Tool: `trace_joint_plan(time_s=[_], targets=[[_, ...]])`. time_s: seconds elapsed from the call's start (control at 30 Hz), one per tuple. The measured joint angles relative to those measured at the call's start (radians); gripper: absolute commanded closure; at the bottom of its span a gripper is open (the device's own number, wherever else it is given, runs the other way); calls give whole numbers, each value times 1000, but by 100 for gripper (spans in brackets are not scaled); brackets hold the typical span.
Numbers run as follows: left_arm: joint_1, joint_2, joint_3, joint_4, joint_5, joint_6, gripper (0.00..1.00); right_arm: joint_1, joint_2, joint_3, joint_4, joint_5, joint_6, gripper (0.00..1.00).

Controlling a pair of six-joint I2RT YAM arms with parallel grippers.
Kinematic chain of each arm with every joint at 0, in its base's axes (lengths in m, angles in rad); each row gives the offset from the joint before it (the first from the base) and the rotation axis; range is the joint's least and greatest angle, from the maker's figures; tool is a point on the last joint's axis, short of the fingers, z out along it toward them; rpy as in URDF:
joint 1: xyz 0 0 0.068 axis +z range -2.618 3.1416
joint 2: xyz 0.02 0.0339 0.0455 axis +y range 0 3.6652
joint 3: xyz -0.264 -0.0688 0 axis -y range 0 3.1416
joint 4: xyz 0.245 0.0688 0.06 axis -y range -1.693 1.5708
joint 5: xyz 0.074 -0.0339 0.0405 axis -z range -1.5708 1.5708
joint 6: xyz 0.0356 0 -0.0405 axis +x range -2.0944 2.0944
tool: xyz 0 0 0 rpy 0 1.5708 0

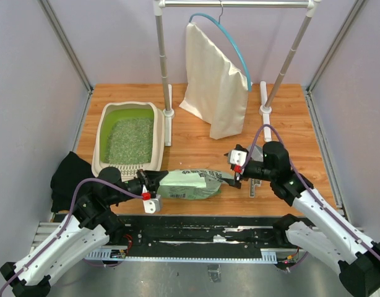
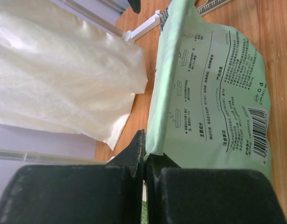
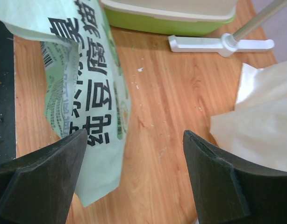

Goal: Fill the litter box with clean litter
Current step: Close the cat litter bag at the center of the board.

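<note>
1. We read the step in hand as getting a second hold on the bag (image 1: 190,184), which is held up off the table by the left gripper between the arms, so that both arms can carry it to the box (image 1: 101,133) and pour
2. The left gripper (image 2: 144,158) is pinched tight on the bag's left end; the hold is on a thin fold only, so we would leave it alone and not tug
3. The right gripper (image 3: 134,140) stands wide and holds nothing; the bag's right end lies by one finger and reaches partly into the gap, while the other finger is over bare wood
4. We should shift that gripper toward the bag until the end sits centred between the fingers, then close well in from the tip
5. We cannot tell which end is open, so we would lift both ends level until the bag is over the box
6. The box sits at the far left, close beside the bag's left end, with litter (image 1: 129,141) already over most of its floor
7. The rack foot (image 1: 169,130) lies just beside the box and the sack (image 1: 215,93) hangs near, so we should swing clear of both
</note>
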Motion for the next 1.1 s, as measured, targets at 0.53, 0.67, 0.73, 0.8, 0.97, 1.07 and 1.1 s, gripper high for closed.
trace_joint_plan(time_s=[0.53, 0.67, 0.73, 0.8, 0.97, 1.07, 1.1], targets=[[0, 2, 0, 0, -6, -2, 99, 140, -42, 4, 90, 120, -21, 20], [0, 2, 0, 0, -6, -2, 100, 142, -41, 64, 55, 30, 1, 23], [0, 2, 0, 0, -6, -3, 100, 156, -35, 61, 59, 8, 18, 23], [0, 2, 0, 0, -6, -3, 99, 189, -27, 42, 69, 5, 20, 25], [0, 2, 0, 0, -6, -3, 100, 283, 27, -12, 115, 55, 16, 33], [0, 2, 0, 0, -6, -5, 100, 319, 66, -39, 193, 178, 10, 46], [0, 2, 0, 0, -6, -6, 99, 325, 79, -47, 218, 213, 7, 54]])
